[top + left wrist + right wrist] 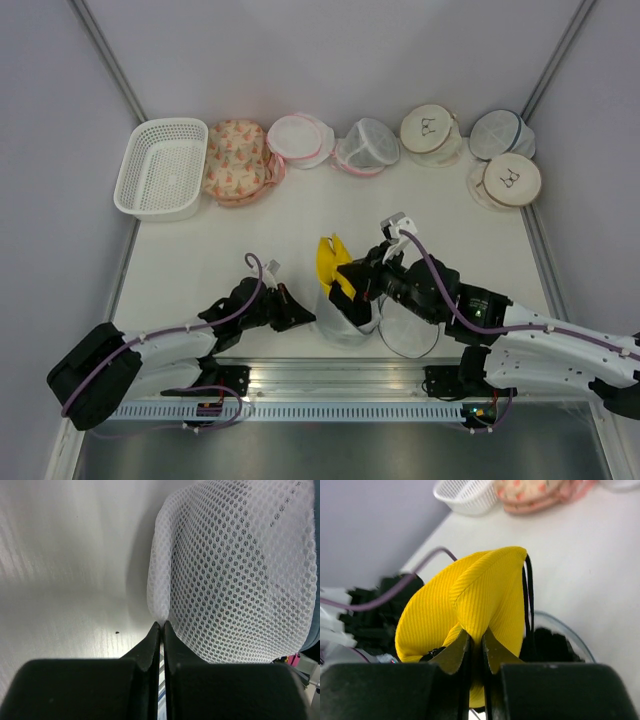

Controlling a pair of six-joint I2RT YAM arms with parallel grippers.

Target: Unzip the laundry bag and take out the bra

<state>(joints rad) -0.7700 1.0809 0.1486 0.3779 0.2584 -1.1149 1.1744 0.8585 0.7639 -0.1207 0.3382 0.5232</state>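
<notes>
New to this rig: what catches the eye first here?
A bright yellow bra, pinched in the right gripper, sticks up from the white mesh laundry bag at the near edge of the table. The left gripper clamps that bag's edge. A row of round bags and a white basket line the back.

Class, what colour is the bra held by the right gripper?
The bra is bright yellow with black straps; the right wrist view shows it best.
</notes>
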